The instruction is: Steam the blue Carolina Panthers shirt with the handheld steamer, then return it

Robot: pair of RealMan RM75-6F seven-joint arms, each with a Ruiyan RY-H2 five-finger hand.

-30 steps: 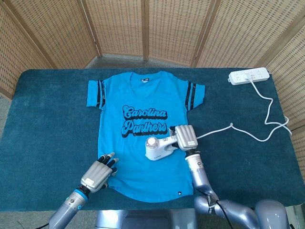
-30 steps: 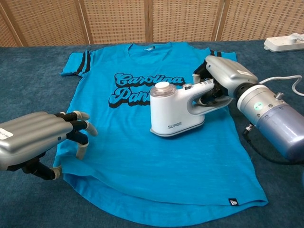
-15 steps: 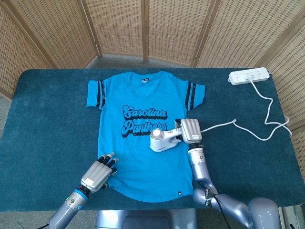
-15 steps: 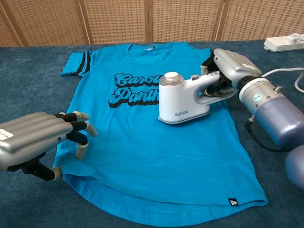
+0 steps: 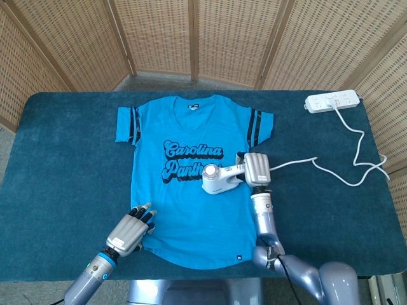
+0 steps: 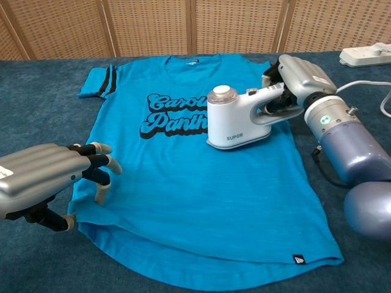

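Observation:
The blue Carolina Panthers shirt [image 5: 184,136] [image 6: 183,183] lies flat on the dark teal table, collar away from me. A white handheld steamer [image 5: 218,179] [image 6: 235,119] stands on the shirt just right of the lettering. My right hand [image 5: 256,169] [image 6: 298,79] grips its handle from the right. My left hand [image 5: 131,230] [image 6: 46,177] holds nothing; its fingertips press on the shirt's lower left hem.
A white power strip [image 5: 332,101] [image 6: 365,55] lies at the table's back right, and a white cord [image 5: 356,152] snakes from it toward the steamer. Wicker screens stand behind the table [image 5: 63,159].
My right hand has slid the steamer up the shirt, away from me, toward the lettering. The left hand has stayed at the hem.

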